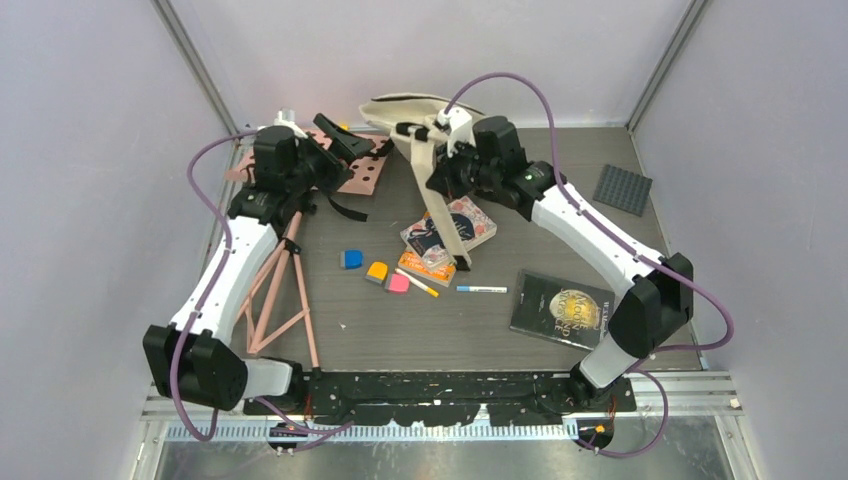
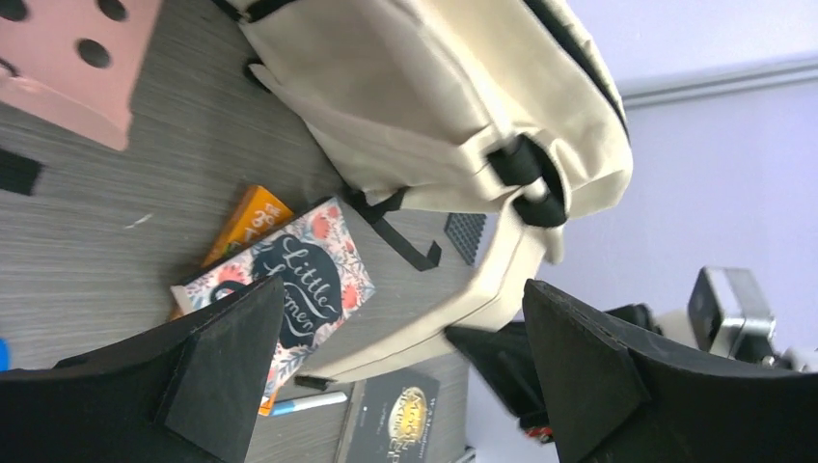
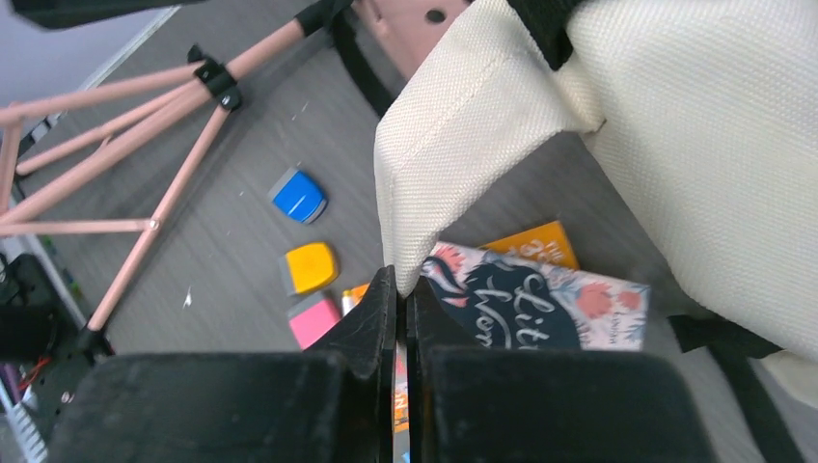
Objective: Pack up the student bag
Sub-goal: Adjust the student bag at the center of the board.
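The cream student bag (image 1: pixel 415 112) is held upright at the back middle of the table, and also shows in the left wrist view (image 2: pixel 434 106). My right gripper (image 1: pixel 441 178) is shut on one of its cream shoulder straps (image 3: pixel 434 183), pinched between the fingertips (image 3: pixel 403 285), and holds it raised above the floral "Little Women" book (image 1: pixel 452 226). An orange book (image 1: pixel 424 266) lies under that one. A dark book (image 1: pixel 561 308) lies at the right. My left gripper (image 1: pixel 345 140) is open and empty, in the air to the left of the bag (image 2: pixel 400 309).
A blue eraser (image 1: pixel 351 259), an orange one (image 1: pixel 377 271) and a pink one (image 1: pixel 398 283) lie mid-table, with a pen (image 1: pixel 420 284) and a white marker (image 1: pixel 482 289). A pink tripod (image 1: pixel 285 290) lies at the left. A pink perforated board (image 1: pixel 362 172) is back left, a grey baseplate (image 1: pixel 622 188) back right.
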You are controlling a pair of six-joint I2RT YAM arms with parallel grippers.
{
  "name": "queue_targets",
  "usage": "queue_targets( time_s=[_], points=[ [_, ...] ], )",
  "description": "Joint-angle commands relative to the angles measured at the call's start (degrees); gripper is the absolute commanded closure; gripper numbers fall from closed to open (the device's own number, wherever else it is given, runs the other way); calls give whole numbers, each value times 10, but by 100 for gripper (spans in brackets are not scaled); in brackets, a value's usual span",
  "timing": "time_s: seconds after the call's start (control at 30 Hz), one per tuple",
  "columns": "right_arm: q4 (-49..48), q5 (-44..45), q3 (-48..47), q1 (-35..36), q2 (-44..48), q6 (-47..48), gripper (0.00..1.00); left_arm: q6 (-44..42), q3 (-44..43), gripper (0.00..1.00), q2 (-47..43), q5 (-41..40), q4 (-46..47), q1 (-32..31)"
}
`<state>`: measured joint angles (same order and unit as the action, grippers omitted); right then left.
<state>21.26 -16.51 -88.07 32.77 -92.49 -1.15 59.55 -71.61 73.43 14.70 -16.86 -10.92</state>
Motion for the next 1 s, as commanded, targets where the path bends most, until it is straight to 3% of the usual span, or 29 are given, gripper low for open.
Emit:
queue_targets(
  time_s=[0.0,0.17,0.53,0.6,0.67,0.7,0.83,0.87,0.97],
  points=[
    [-24,4,29,25,38,-11,99,38,-28,3,20,31,70,-19],
    [-18,18,38,52,34,0,99,66,2,3,24,20,117,-24],
    [5,33,37,71,33,9,94,73,47,4,34,7,82,-44],
    [17,42,37,73,33,9,87,74,51,5,36,7,75,-46],
    [34,52,33,75,39,9,71,65,50,6,30,-2,44,-46],
    [51,57,26,75,40,9,68,50,48,6,24,-11,27,-47],
    [93,83,13,74,61,-15,57,-36,37,4,-15,-59,-58,-46],
    [96,95,13,75,73,-21,43,-59,37,4,-24,-67,-71,-46],
    [107,123,16,75,100,-52,31,-128,45,4,-39,-47,-76,-48]
  ],
)
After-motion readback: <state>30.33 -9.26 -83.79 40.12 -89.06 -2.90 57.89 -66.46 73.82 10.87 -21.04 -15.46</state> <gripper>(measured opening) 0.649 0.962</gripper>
